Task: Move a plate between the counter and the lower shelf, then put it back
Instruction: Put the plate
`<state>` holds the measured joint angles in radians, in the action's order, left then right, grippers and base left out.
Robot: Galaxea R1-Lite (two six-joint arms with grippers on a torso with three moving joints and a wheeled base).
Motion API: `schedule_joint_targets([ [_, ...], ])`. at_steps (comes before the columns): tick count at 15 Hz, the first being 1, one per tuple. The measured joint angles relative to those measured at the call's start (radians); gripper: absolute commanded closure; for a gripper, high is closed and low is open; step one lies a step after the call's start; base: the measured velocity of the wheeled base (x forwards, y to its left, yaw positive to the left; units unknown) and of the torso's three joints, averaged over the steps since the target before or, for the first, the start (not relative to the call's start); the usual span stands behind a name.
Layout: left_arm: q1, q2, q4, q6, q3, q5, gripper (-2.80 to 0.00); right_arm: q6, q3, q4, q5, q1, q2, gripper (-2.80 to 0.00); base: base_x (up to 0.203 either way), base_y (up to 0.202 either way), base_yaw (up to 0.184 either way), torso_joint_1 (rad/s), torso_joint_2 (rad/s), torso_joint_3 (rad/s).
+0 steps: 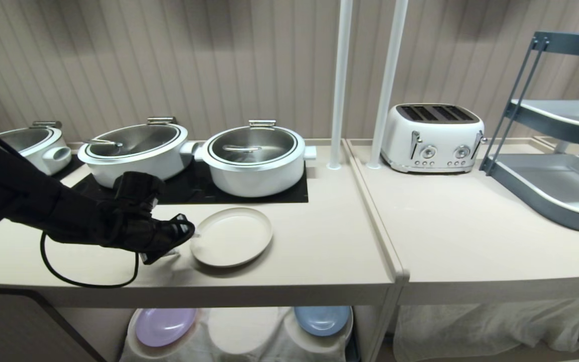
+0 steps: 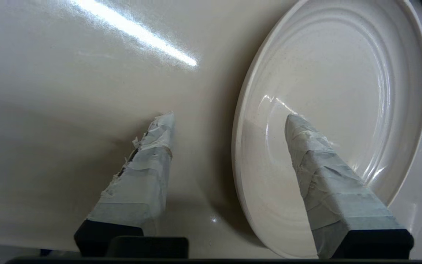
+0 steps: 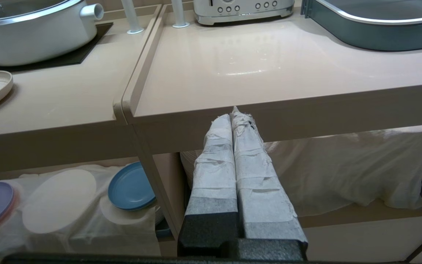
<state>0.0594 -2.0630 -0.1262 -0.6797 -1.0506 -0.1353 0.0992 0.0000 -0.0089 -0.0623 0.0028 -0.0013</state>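
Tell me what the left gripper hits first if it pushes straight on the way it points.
Most likely the plate: the left gripper is open astride its near rim on the counter, one finger over the plate, the other outside. How high the fingers sit is unclear.

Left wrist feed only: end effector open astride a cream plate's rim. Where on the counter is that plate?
Observer: The round cream matte plate lies flat on the pale beige counter, just before the black hob panel and a white lidded pot.
Operator: Lower shelf?
Observer: The lower shelf holds a lilac plate and a blue plate on white cloth, one bare mound between.
Operator: Right arm?
Observer: Right end effector is shut, empty, parked before the counter's front edge.
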Motion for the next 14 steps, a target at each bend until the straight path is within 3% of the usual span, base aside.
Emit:
schedule_joint_targets([
  [7, 0.002, 0.102, 0.004, 0.002, 0.025, 0.008, -2.8, 0.0, 0.0, 0.0, 0.0, 0.0, 0.0, 0.0, 0.0, 0.0, 0.0, 0.0, 0.0, 0.0],
  [12, 0.023, 0.252, 0.01, 0.011, 0.123, 0.049, -2.8, 0.0, 0.0, 0.0, 0.0, 0.0, 0.0, 0.0, 0.0, 0.0, 0.0, 0.0, 0.0, 0.0],
  [14, 0.029, 0.315, 0.01, 0.054, 0.188, 0.065, -2.8, 0.0, 0.0, 0.0, 0.0, 0.0, 0.0, 0.0, 0.0, 0.0, 0.0, 0.0, 0.0, 0.0],
])
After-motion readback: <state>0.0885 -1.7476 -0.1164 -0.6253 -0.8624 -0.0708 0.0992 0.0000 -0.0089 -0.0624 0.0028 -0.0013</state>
